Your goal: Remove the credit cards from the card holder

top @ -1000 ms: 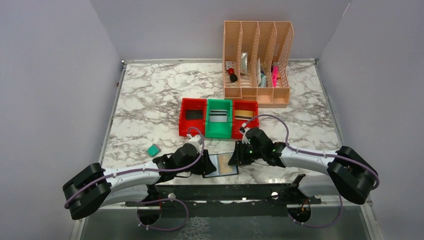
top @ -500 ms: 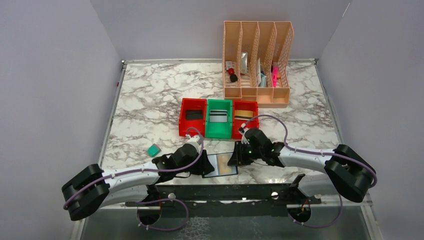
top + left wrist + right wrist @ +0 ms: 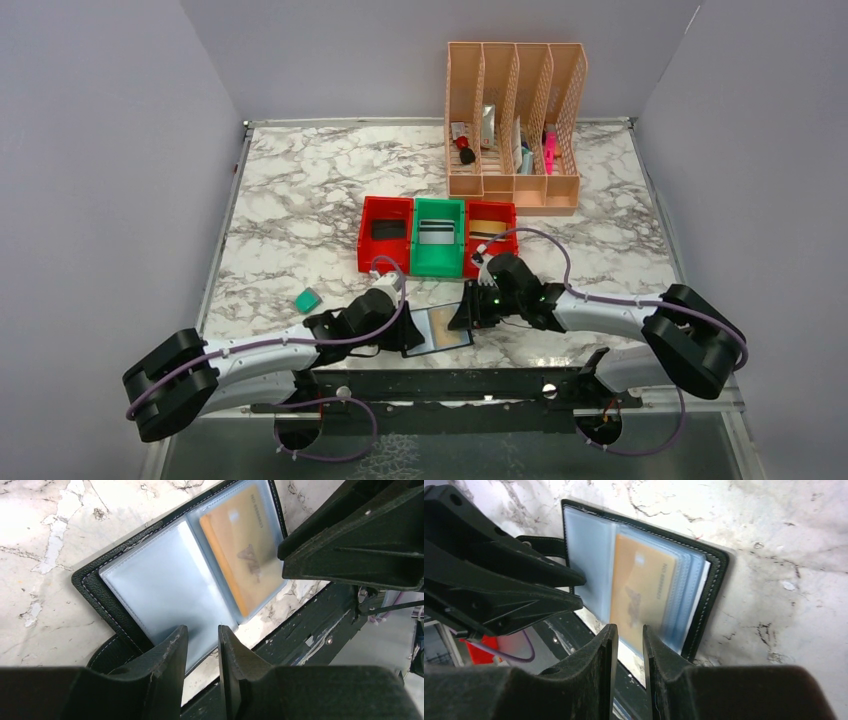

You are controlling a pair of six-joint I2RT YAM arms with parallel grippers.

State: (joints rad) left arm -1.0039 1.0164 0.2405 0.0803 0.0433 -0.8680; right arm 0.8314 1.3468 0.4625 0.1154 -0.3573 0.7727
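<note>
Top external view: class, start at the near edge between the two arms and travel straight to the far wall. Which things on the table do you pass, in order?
Open card holder → green bin → peach file rack. The red bins are left out, since they sit level with the green one.

Table with a white, grey-veined marble top. The card holder lies open and flat at the near edge, inside face up, between the left gripper and the right gripper. Just beyond both grippers, three bins stand in a touching row: red bin, green bin, second red bin. Well beyond the right gripper, at the far edge, stands a peach file rack. A small teal block lies left of the left gripper, apart from it.
</note>
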